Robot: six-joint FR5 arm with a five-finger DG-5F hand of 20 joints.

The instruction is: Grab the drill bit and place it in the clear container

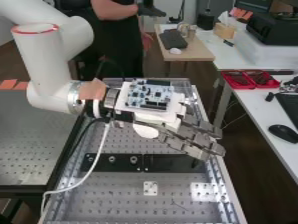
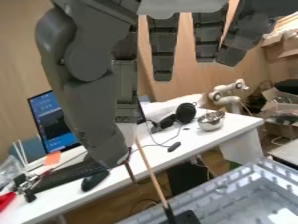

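Note:
My hand [image 1: 189,137] is over the right side of the perforated bench, above the black plate [image 1: 169,163] fixed there. A thin copper-coloured rod, apparently the drill bit [image 2: 152,172], stands slightly tilted in the wrist view. Its upper end reaches up to my hand [image 2: 90,100], and its lower end meets a black part. Whether the two touch is hidden. A short dark brown piece [image 2: 133,174] shows beside the rod, and I cannot tell what it is. Transparent walls, probably of the clear container [image 1: 114,82], show behind the hand at the bench's far end.
Raised metal rails run along both sides of the bench [image 1: 153,202]. A white cable [image 1: 93,160] loops down from the arm at the left. Right of the bench a white table [image 1: 269,112] bears red trays [image 1: 243,80] and a black mouse [image 1: 284,133].

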